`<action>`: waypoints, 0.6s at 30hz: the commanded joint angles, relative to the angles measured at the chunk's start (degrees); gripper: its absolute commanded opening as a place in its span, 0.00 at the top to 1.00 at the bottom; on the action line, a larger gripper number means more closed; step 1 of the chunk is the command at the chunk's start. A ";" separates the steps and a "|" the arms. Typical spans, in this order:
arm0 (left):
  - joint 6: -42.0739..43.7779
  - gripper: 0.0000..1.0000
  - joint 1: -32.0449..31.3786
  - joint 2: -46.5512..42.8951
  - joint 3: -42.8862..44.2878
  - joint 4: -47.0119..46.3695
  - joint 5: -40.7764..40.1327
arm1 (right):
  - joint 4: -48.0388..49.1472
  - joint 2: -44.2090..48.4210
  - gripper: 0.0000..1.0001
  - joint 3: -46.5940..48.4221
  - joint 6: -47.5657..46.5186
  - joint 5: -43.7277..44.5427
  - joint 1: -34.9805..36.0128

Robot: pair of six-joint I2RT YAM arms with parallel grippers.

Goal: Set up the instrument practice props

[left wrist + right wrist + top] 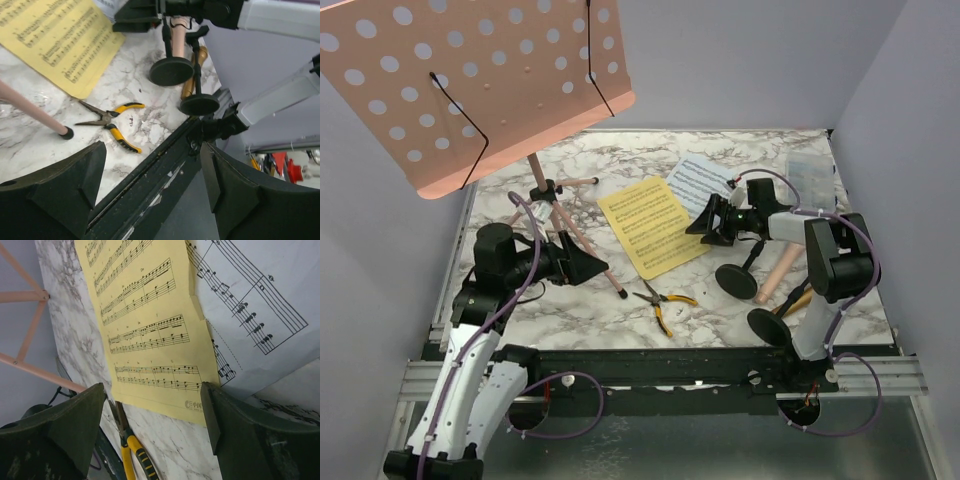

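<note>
I saw the left fingers (588, 268) wide open and holding nothing, just beside a leg of the pink music rack (470, 80), which stood on the left of the table (520, 300). The right fingers (708, 222) were open and empty too, at the edge of the yellow page (645, 230). The 2 black holders (737, 281) were near the right arm.

Robot lab test cell, plain lilac walls (740, 60) boxing in marble-look table (570, 310), left arm (470, 385) & right arm (835, 265) bolted to metal rail (660, 378) w/ loose purple cables (563, 437).
</note>
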State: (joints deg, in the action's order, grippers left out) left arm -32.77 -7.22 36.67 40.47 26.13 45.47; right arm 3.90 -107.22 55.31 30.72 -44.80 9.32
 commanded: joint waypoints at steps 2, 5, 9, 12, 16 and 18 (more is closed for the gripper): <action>2.53 0.17 -14.25 0.27 0.90 -3.36 -9.41 | -3.77 1.92 0.15 0.76 -3.18 5.23 0.13; 1.71 0.18 -25.91 2.61 0.82 -3.75 -20.71 | -3.81 1.92 0.15 0.66 -3.12 5.51 0.08; 1.96 0.18 -41.07 3.89 1.46 -6.01 -37.89 | -3.78 3.31 0.14 -0.75 -2.97 6.06 0.06; 2.75 0.18 -48.30 7.80 1.71 -9.56 -47.56 | -6.16 4.10 0.14 -0.96 -2.70 9.43 0.06; 3.85 0.17 -54.47 18.76 5.65 -10.87 -62.60 | -9.14 4.27 0.14 0.40 -2.07 13.74 -0.01; 3.54 0.10 -53.88 25.79 10.42 -8.95 -65.06 | -9.24 4.96 0.14 0.25 -1.48 14.40 -0.02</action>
State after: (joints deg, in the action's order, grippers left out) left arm -30.50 -59.99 50.63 43.11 18.44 -1.74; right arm -0.99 -103.79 55.13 28.97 -36.58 9.39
